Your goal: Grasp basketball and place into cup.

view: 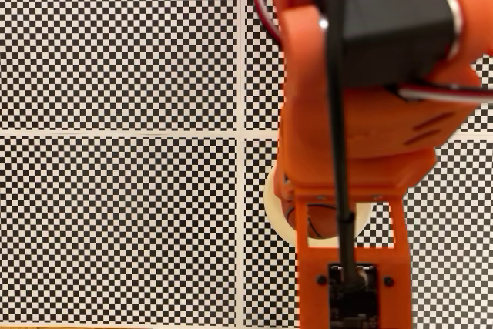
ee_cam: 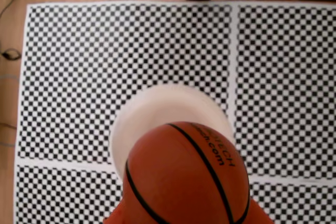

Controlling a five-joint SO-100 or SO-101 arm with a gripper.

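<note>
In the wrist view I note, at far left, a strip of bare wooden table with a dark cable lying on it. Next comes the black-and-white checkered mat, divided by thin white lines. Toward the middle, the cup stands on the mat, its cream rim showing as a pale arc. The basketball fills the lower centre, above the cup and covering the nearer part of its mouth; black seams and small lettering are legible. Orange gripper parts flank the ball at the bottom edge; I record the gripper as closed on the ball, held, not yet released.

In the fixed view, the left half shows only mat. Right of centre, a sliver of the cup shows beside the orange arm, which hides most of it. Through the arm's frame I see part of the ball over the cup. The fingertips themselves are hidden here.
</note>
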